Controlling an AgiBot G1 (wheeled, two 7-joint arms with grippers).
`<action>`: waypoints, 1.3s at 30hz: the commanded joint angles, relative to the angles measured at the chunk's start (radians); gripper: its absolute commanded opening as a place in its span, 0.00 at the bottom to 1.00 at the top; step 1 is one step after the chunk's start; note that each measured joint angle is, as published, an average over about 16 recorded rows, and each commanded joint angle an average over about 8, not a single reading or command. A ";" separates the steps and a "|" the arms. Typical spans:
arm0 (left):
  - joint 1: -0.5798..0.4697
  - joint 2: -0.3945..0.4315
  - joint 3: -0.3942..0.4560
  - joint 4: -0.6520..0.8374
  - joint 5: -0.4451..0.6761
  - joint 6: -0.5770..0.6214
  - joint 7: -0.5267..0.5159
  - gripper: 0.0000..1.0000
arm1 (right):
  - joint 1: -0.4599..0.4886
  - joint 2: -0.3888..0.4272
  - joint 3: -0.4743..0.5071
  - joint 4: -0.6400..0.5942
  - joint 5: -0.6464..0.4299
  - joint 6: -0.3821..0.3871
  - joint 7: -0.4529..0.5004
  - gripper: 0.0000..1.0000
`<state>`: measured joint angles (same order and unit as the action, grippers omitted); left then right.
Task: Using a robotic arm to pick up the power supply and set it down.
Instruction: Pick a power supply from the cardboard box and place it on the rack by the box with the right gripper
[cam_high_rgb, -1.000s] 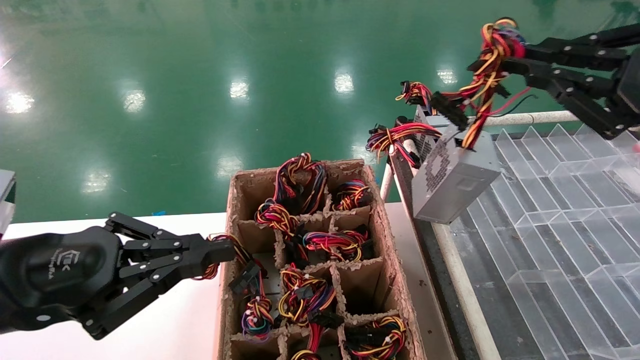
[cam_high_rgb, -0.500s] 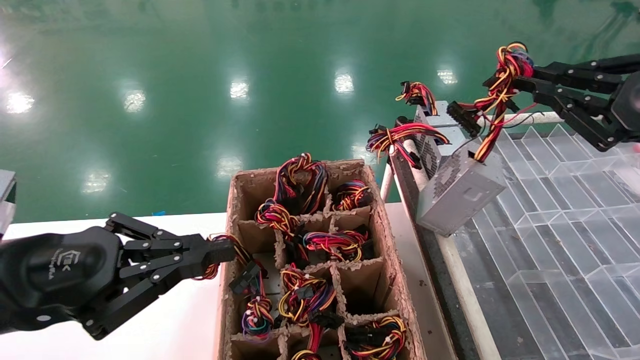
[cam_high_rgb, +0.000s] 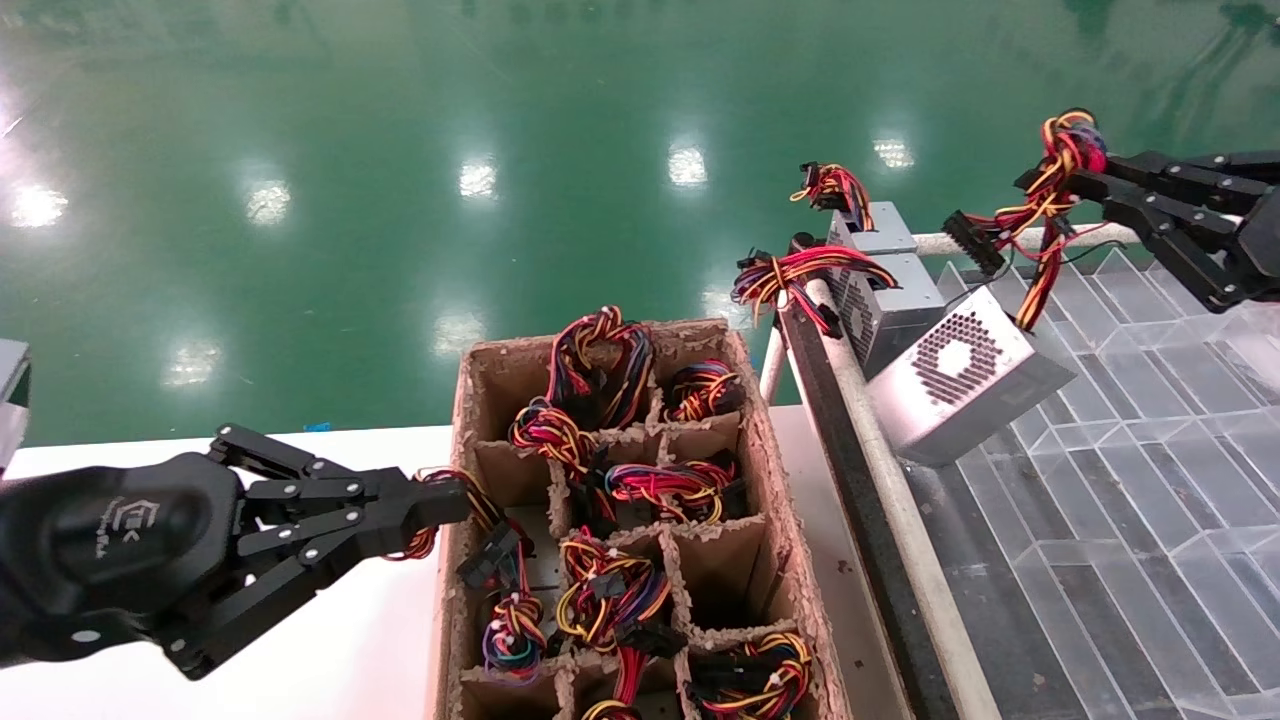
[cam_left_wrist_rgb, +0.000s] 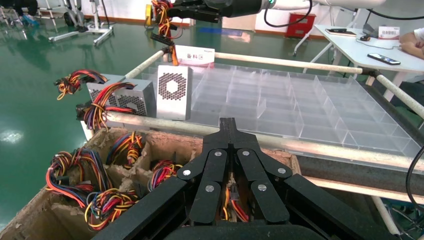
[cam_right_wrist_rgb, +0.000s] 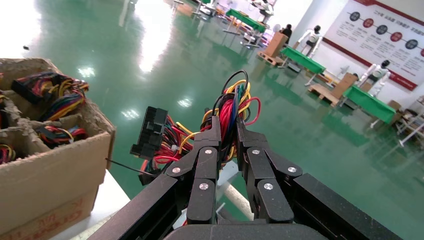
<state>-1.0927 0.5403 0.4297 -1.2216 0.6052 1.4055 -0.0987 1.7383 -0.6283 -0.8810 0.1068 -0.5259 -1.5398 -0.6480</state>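
Note:
The power supply (cam_high_rgb: 965, 375) is a silver box with a round perforated vent. It hangs tilted by its red, yellow and black wires (cam_high_rgb: 1045, 215) over the far-left part of the clear tray (cam_high_rgb: 1120, 470). My right gripper (cam_high_rgb: 1085, 170) is shut on the top of that wire bundle (cam_right_wrist_rgb: 230, 107). In the left wrist view the box (cam_left_wrist_rgb: 173, 92) stands low in the tray; whether it touches I cannot tell. My left gripper (cam_high_rgb: 455, 500) is shut, its tip at the left wall of the cardboard box (cam_high_rgb: 760, 470), with loose wires just under it.
The cardboard box has divider cells holding several power supplies with wire bundles (cam_high_rgb: 600, 360). Two more silver units (cam_high_rgb: 885, 290) sit at the tray's far-left corner. A metal rail (cam_high_rgb: 880, 470) edges the tray. The white table (cam_high_rgb: 350, 640) lies under my left arm.
My right gripper has moved right and down with the wires. The power supply swung with it, turned its round vent towards me, and sank lower over the tray. The left arm has not moved.

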 joint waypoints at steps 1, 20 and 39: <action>0.000 0.000 0.000 0.000 0.000 0.000 0.000 0.00 | 0.003 -0.002 0.003 -0.021 0.004 0.002 -0.008 0.00; 0.000 0.000 0.000 0.000 0.000 0.000 0.000 0.00 | 0.008 -0.151 -0.007 -0.078 -0.010 0.104 -0.023 0.00; 0.000 0.000 0.000 0.000 0.000 0.000 0.000 0.00 | -0.002 -0.268 -0.027 -0.091 -0.038 0.145 -0.021 0.10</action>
<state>-1.0927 0.5403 0.4298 -1.2216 0.6052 1.4055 -0.0987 1.7376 -0.8933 -0.9077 0.0171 -0.5634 -1.3982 -0.6698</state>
